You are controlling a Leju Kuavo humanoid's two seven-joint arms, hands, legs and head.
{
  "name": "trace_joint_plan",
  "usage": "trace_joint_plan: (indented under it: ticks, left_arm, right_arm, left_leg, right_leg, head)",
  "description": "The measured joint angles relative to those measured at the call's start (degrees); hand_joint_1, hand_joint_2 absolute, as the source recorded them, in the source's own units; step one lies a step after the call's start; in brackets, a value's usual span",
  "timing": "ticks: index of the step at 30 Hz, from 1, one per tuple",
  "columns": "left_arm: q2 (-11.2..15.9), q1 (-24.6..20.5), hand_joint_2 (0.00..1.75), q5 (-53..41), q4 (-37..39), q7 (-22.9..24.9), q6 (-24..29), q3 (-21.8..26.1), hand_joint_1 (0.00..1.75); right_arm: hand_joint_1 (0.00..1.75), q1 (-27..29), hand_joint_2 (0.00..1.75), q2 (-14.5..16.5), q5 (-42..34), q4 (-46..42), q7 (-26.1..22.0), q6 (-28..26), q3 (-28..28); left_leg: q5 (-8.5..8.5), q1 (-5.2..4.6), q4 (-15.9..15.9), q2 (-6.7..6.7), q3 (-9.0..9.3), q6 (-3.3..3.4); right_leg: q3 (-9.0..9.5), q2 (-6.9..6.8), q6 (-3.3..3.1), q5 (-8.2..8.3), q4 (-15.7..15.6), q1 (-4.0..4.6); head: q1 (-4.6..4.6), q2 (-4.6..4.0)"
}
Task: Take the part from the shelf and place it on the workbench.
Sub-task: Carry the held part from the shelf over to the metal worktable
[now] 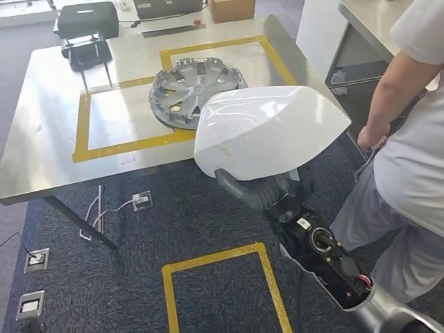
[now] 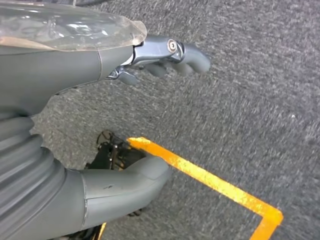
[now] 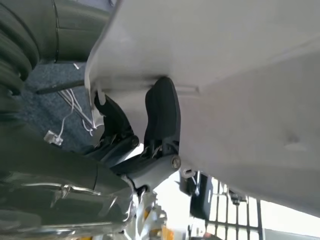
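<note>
A glossy white car-mirror cover (image 1: 267, 132) is held up by my right hand (image 1: 251, 189), just in front of the workbench's near edge (image 1: 131, 163). In the right wrist view my dark fingers (image 3: 160, 117) press against the white part's underside (image 3: 245, 95). A silver wheel cover (image 1: 195, 90) lies on the workbench inside a yellow taped rectangle (image 1: 84, 125), partly hidden behind the white part. My left hand (image 2: 113, 115) hangs over the grey carpet with its fingers (image 2: 181, 55) apart and nothing in them.
A person in white (image 1: 413, 152) stands close at the right, one hand lowered. A black device (image 1: 86, 31) sits at the workbench's far left. Yellow tape marks a square on the carpet (image 1: 261, 263). Floor sockets and cables (image 1: 141, 201) lie under the bench.
</note>
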Motion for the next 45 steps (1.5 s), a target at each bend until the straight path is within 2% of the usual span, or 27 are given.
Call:
trace_joint_plan:
  ticks: [2,4,5,6,7,9,11,13,15,17,19,20,21,22,24,26,29,31,32,34,35,36,37,39,40,42,45]
  left_arm:
    - [0.01,-0.18,1.75,-0.03,0.01,0.0,0.0,-0.05,0.0]
    - [0.01,-0.2,1.75,-0.03,0.01,0.0,0.0,-0.09,0.0]
    - [-0.01,-0.12,1.75,-0.03,0.01,0.0,0.0,-0.1,0.0]
    - [-0.03,-0.03,1.75,-0.03,0.02,0.0,0.0,-0.12,0.0]
    - [-0.02,0.01,1.75,-0.03,0.02,0.0,0.0,-0.12,0.0]
    - [0.08,-0.05,1.75,-0.03,0.01,0.0,0.0,-0.12,0.0]
    - [0.22,-0.23,1.75,-0.03,0.0,0.0,0.0,-0.14,0.0]
    - [0.39,-0.33,1.75,-0.03,0.01,0.0,0.0,-0.16,0.0]
    - [0.41,-0.31,1.75,-0.04,0.01,0.0,0.0,-0.18,0.0]
    - [0.29,-0.34,1.75,-0.04,-0.01,0.0,0.0,-0.19,0.0]
    - [0.16,-0.32,1.75,-0.01,0.01,0.01,0.0,-0.21,0.0]
    - [0.09,-0.24,1.75,0.02,0.01,0.01,0.0,-0.22,0.0]
    - [0.03,-0.15,1.75,0.07,0.02,0.01,0.0,-0.23,0.0]
    - [0.0,-0.06,1.75,0.1,0.02,0.0,0.0,-0.23,0.0]
    - [0.01,0.02,1.75,0.11,0.01,0.0,-0.03,-0.23,0.0]
    - [0.06,-0.03,1.75,0.03,0.01,0.0,-0.08,-0.24,0.0]
    - [0.07,-0.07,1.75,-0.13,0.01,0.07,-0.09,-0.25,0.0]
    - [0.05,-0.14,1.75,-0.21,0.01,0.23,-0.08,-0.25,0.0]
    - [0.06,-0.2,1.75,-0.23,0.01,0.33,-0.08,-0.25,0.0]
    - [0.06,-0.23,1.75,-0.26,0.01,0.47,-0.07,-0.25,0.0]
    - [0.05,-0.16,1.75,-0.26,0.02,0.52,-0.07,-0.25,0.0]
    - [0.04,-0.08,1.75,-0.26,0.01,0.55,-0.07,-0.25,0.0]
    - [0.03,-0.03,1.75,-0.26,0.01,0.58,-0.07,-0.25,0.0]
    - [0.11,-0.07,1.75,-0.26,0.01,0.6,-0.07,-0.25,0.0]
    - [0.19,-0.17,1.75,-0.26,0.01,0.61,-0.07,-0.26,0.0]
    - [0.33,-0.37,1.75,-0.26,0.01,0.61,-0.07,-0.27,0.0]
    - [0.37,-0.42,1.75,-0.25,0.01,0.61,-0.07,-0.27,0.0]
  right_arm:
    - [1.75,-0.16,1.75,0.0,0.01,-0.15,0.03,-0.02,-0.03]
    - [1.75,-0.17,1.75,0.0,0.02,-0.2,0.04,0.05,0.03]
    - [1.75,-0.12,1.75,0.0,0.03,-0.2,0.04,0.04,0.04]
    - [1.75,-0.1,1.75,0.0,0.03,-0.2,0.04,0.04,0.04]
    - [1.75,-0.1,1.75,0.0,0.03,-0.2,0.04,0.03,0.04]
    - [1.75,-0.11,1.75,-0.01,0.03,-0.2,0.04,0.03,0.05]
    - [1.75,-0.12,1.75,-0.01,0.03,-0.21,0.04,0.03,0.04]
    - [1.75,-0.09,1.75,-0.01,0.03,-0.29,0.08,0.03,0.04]
    - [1.75,-0.12,1.75,-0.01,0.03,-0.46,0.1,0.01,0.01]
    - [1.75,-0.21,1.75,-0.01,0.03,-0.58,0.12,-0.02,-0.03]
    - [1.75,-0.02,1.75,-0.01,0.01,-0.59,0.15,-0.05,-0.02]
    - [1.75,0.14,1.75,-0.01,-0.01,-0.59,0.18,-0.06,0.01]
    - [1.75,0.25,1.75,-0.01,-0.02,-0.59,0.18,-0.07,0.03]
    - [1.75,0.28,1.75,-0.01,-0.04,-0.59,0.18,-0.08,0.04]
    - [1.75,0.26,1.75,-0.02,-0.09,-0.57,0.15,-0.13,0.04]
    - [1.75,0.29,1.75,-0.03,-0.2,-0.61,0.11,-0.31,0.04]
    - [1.75,0.79,1.75,-0.05,-0.4,-0.68,-0.05,-0.54,0.05]
    - [1.75,0.99,1.75,-0.13,-0.45,-0.73,-0.21,-0.61,-0.01]
    - [1.75,1.01,1.75,-0.16,-0.45,-0.8,-0.28,-0.62,-0.02]
    - [1.75,1.15,1.75,-0.19,-0.45,-0.93,-0.37,-0.6,0.0]
    - [1.75,1.24,1.75,-0.19,-0.45,-0.96,-0.38,-0.58,0.03]
    - [1.75,1.32,1.75,-0.19,-0.45,-0.96,-0.39,-0.57,0.04]
    - [1.75,1.36,1.75,-0.19,-0.45,-0.96,-0.41,-0.58,0.05]
    - [1.75,1.35,1.75,-0.19,-0.45,-0.96,-0.47,-0.58,0.06]
    - [1.75,1.32,1.75,-0.19,-0.45,-0.97,-0.5,-0.58,0.06]
    - [1.75,1.32,1.75,-0.19,-0.45,-0.97,-0.51,-0.6,0.06]
    - [1.75,1.35,1.75,-0.19,-0.45,-0.98,-0.54,-0.62,0.05]
  left_leg:
    - [-1.43,0.1,5.62,0.14,-3.01,-0.5]
    - [-4.1,0.13,13.24,0.17,-8.2,-0.82]
    - [-4.7,0.12,15.38,0.17,-10.21,-0.8]
    - [-4.09,0.08,15.39,0.17,-11.18,-0.64]
    - [-2.09,-0.04,13.03,0.17,-10.92,-0.31]
    - [3.18,-0.51,4.65,0.21,-8.13,0.74]
    - [5.13,-1.04,-0.8,0.26,-6.07,1.62]
    - [4.95,-1.28,-1.67,0.21,-5.64,2.01]
    - [5.44,-0.86,-2.37,0.25,-4.86,2.3]
    - [5.37,-0.4,-3.04,0.34,-3.96,2.58]
    - [4.84,-0.35,-3.08,0.33,-3.34,2.71]
    - [4.5,-0.29,-3.03,0.32,-3.01,2.65]
    - [4.13,-0.19,-2.96,0.29,-2.61,2.52]
    - [3.71,-0.03,-2.83,0.24,-2.15,2.34]
    - [2.74,0.24,-2.44,0.12,-1.28,1.75]
    - [1.99,0.23,-1.77,0.0,-1.14,1.03]
    - [1.56,0.21,-1.39,0.04,-1.48,0.19]
    - [0.25,0.39,0.9,0.19,-2.48,-0.43]
    - [-1.06,0.45,3.93,0.24,-4.04,-0.71]
    - [-3.9,0.48,12.47,0.27,-8.95,-0.98]
    - [-4.5,0.48,15.77,0.27,-11.2,-1.0]
    - [-3.99,0.48,16.99,0.27,-12.47,-0.9]
    - [-2.32,0.45,15.72,0.27,-12.45,-0.68]
    - [2.56,0.28,7.81,0.27,-9.47,0.07]
    - [4.11,0.07,3.78,0.28,-7.71,0.42]
    - [4.81,-0.33,-0.48,0.31,-5.83,0.86]
    - [4.3,-0.18,-1.63,0.29,-4.6,1.4]
  right_leg:
    - [0.92,0.03,-0.42,-0.32,-0.19,-0.11]
    - [1.43,0.04,-0.69,-0.93,-0.21,0.02]
    - [1.71,0.08,-0.77,-1.25,-0.21,0.14]
    - [2.06,0.13,-0.83,-1.57,-0.21,0.28]
    - [2.5,0.19,-0.89,-1.9,-0.23,0.44]
    - [3.44,0.25,-0.9,-2.55,-0.29,0.7]
    - [3.84,0.3,-0.61,-3.08,-0.39,0.76]
    - [3.94,0.34,-0.05,-3.52,-0.57,0.73]
    - [3.74,0.2,0.56,-4.49,0.13,0.77]
    - [1.52,0.05,1.18,-7.15,5.02,0.64]
    - [-2.57,0.02,1.8,-10.16,13.06,0.21]
    - [-4.21,-0.01,2.1,-10.53,15.75,-0.05]
    - [-4.96,-0.05,2.4,-9.77,16.39,-0.32]
    - [-4.61,-0.1,2.69,-7.9,14.74,-0.59]
    - [-1.69,-0.16,3.25,-3.17,7.29,-1.03]
    - [0.91,-0.06,3.13,-1.42,1.75,-1.12]
    - [1.53,0.16,1.94,-2.12,0.64,-0.87]
    - [1.9,0.18,1.23,-2.36,0.5,-0.95]
    - [2.12,0.15,0.85,-2.52,0.45,-1.0]
    - [2.39,0.1,0.29,-2.91,0.45,-0.89]
    - [2.59,0.11,0.16,-3.13,0.45,-0.84]
    - [2.88,0.15,0.11,-3.39,0.45,-0.8]
    - [3.29,0.2,0.12,-3.69,0.44,-0.77]
    - [4.23,0.29,0.3,-4.34,0.39,-0.76]
    - [4.55,0.35,0.5,-4.68,0.36,-0.68]
    - [4.94,0.42,1.04,-5.0,0.18,-0.58]
    - [5.4,0.29,2.01,-5.22,0.53,-0.48]
  head:
    - [-0.23,0.0]
    - [-0.4,0.0]
    - [-0.4,0.0]
    - [-0.41,0.0]
    - [-0.4,0.0]
    - [-0.35,0.0]
    - [-0.37,0.0]
    - [-0.43,0.0]
    - [-0.37,-0.01]
    - [-0.13,-0.01]
    - [0.11,0.0]
    - [0.14,0.0]
    - [0.18,0.0]
    - [0.21,0.0]
    - [0.31,0.0]
    - [0.36,0.0]
    - [0.1,0.0]
    - [-0.18,0.0]
    - [-0.32,0.0]
    - [-0.53,0.0]
    - [-0.56,0.0]
    - [-0.57,0.0]
    - [-0.57,0.0]
    - [-0.62,0.0]
    - [-0.71,0.0]
    - [-0.84,0.0]
    - [-0.77,-0.01]
